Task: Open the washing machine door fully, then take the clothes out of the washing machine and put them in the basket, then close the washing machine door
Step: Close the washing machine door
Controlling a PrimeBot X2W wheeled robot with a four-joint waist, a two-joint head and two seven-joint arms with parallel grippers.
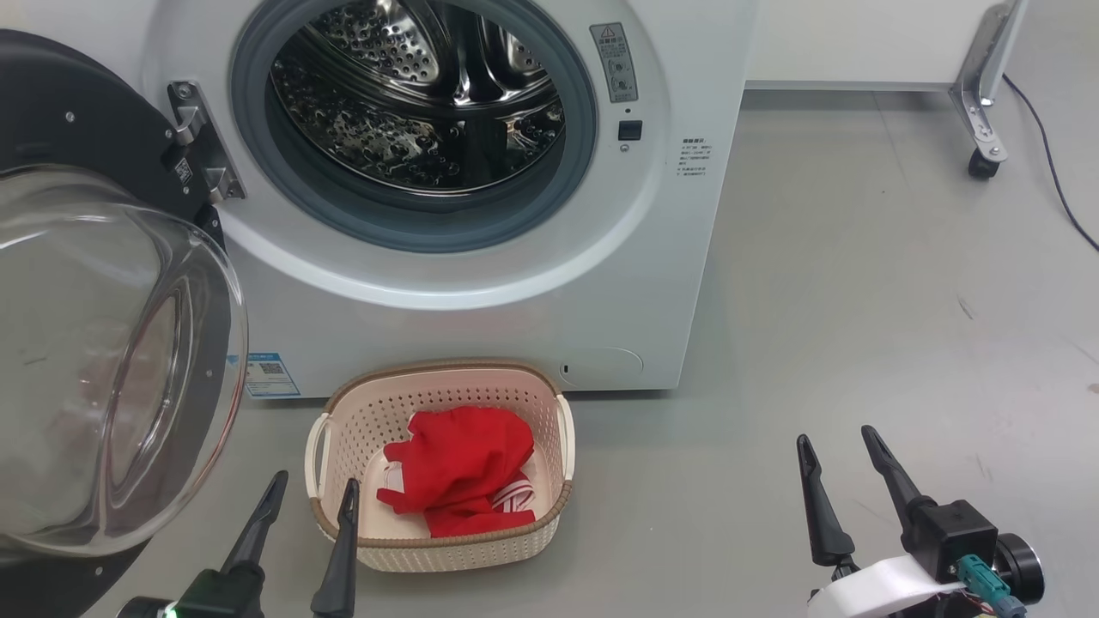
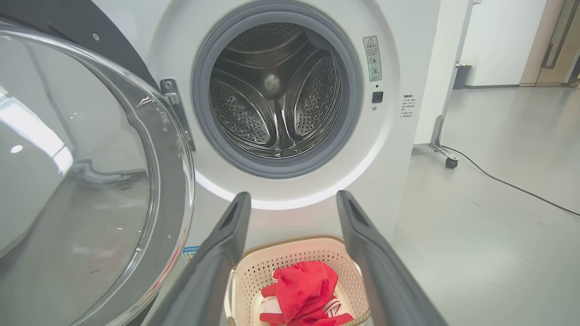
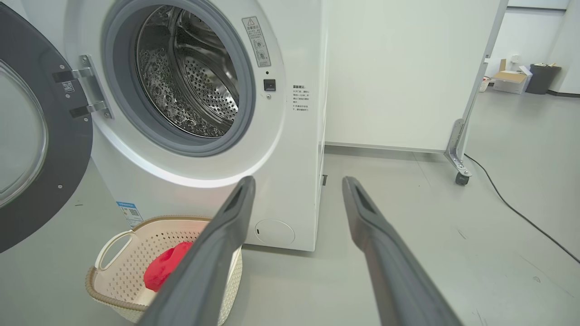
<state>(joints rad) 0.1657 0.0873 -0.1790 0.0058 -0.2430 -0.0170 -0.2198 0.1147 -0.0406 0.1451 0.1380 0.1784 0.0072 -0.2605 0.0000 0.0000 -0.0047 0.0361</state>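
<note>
Over grey floor (image 1: 859,283) near white partition (image 1: 859,39), left gripper (image 1: 314,481) and right gripper (image 1: 835,434) hang spread.

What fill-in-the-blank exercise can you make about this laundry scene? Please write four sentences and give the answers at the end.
1. The washing machine door stands ____.
2. The drum of the washing machine is ____.
3. The ____ clothes lie in the basket.
4. The left gripper and the right gripper are both open and hold ____.

Missing words: open; empty; red; nothing.
</note>
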